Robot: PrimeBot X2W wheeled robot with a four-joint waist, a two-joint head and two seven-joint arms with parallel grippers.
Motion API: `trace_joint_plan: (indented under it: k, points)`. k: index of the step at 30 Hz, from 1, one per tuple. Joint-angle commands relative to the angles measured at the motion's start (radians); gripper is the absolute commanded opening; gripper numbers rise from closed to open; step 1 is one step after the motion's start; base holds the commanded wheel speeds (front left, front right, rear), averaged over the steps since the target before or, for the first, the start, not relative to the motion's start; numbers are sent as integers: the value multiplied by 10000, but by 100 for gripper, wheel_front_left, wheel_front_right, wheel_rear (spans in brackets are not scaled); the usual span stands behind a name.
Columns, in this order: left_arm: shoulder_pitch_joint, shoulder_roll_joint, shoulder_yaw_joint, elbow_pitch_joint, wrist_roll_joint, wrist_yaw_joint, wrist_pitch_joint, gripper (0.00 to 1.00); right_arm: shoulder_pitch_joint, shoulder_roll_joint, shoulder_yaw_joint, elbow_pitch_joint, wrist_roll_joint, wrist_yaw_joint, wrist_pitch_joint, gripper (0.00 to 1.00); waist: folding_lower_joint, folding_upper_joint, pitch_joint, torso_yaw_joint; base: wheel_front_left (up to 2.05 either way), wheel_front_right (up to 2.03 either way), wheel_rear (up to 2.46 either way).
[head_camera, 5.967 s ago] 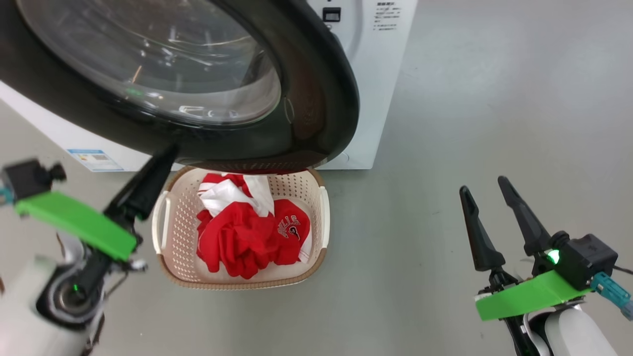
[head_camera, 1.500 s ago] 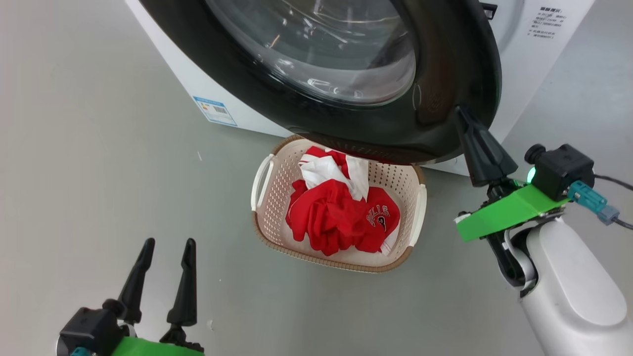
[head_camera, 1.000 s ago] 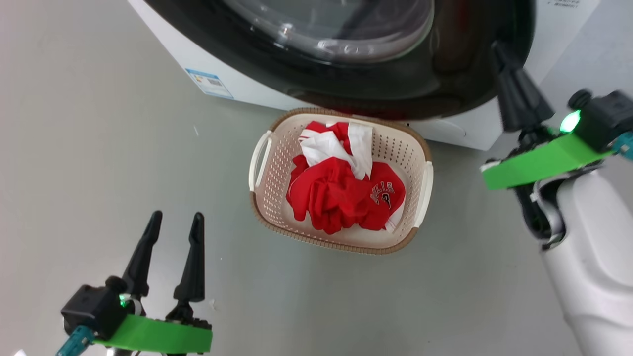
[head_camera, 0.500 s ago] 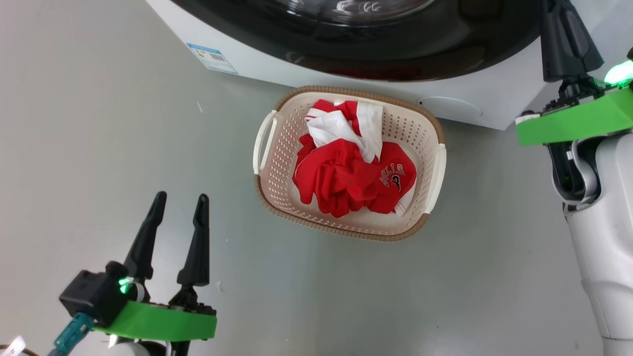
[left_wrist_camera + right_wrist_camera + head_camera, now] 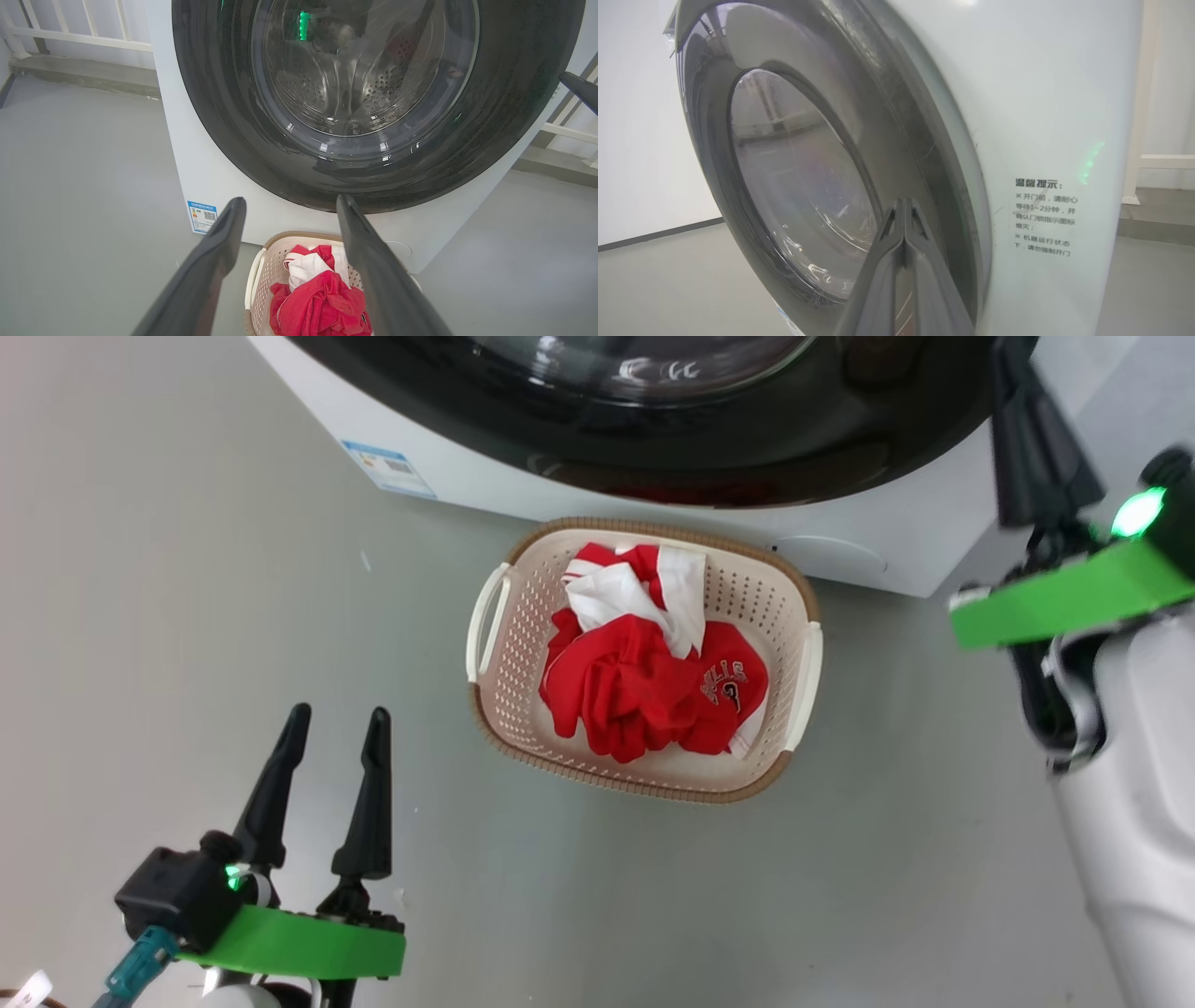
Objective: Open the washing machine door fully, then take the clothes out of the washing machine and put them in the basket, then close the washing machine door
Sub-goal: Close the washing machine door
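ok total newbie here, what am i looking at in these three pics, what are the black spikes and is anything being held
This is a wheeled robot with two arms doing laundry. The head view looks down at the floor. There the basket sits in front of the washing machine, holding the red and white clothes.

The black spikes are the fingers of the grippers. The left gripper hangs open over the floor, holding nothing.

The other two pictures come from cameras on the wrists, looking along each gripper's fingers. In the right wrist view, the right gripper has its fingers pressed together, empty, close against the washing machine door, which looks closed or nearly so.
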Motion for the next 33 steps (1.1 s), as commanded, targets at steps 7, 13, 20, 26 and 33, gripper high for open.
trace_joint_plan:
  k: [7, 13, 20, 26, 33]
  points:
    - [172, 145, 576, 201, 432, -56, -91, 100, 1542, 138, 588, -249, 50, -34, -51, 100, 0, 0, -784, -588, 0, 0, 0]
    - [369, 145, 731, 466, 774, -56, -91, 100, 2649, 102, 657, -312, 95, -34, -51, 100, 0, 0, -1378, -1100, 0, 0, 0]
    - [792, 365, 928, 679, 913, -56, -92, 100, 3845, 103, 485, -470, 150, -34, -51, 100, 0, 0, -2072, -1816, 0, 0, 0]
    - [1128, 557, 1060, 834, 887, -56, -92, 100, 4579, 161, 276, -570, 185, -34, -51, 100, 0, 0, -2483, -2398, 0, 0, 0]
    - [1504, 694, 1319, 988, 939, -56, -92, 100, 5219, 223, 96, -624, 188, -34, -51, 100, 0, 0, -2928, -2955, 0, 0, 0]
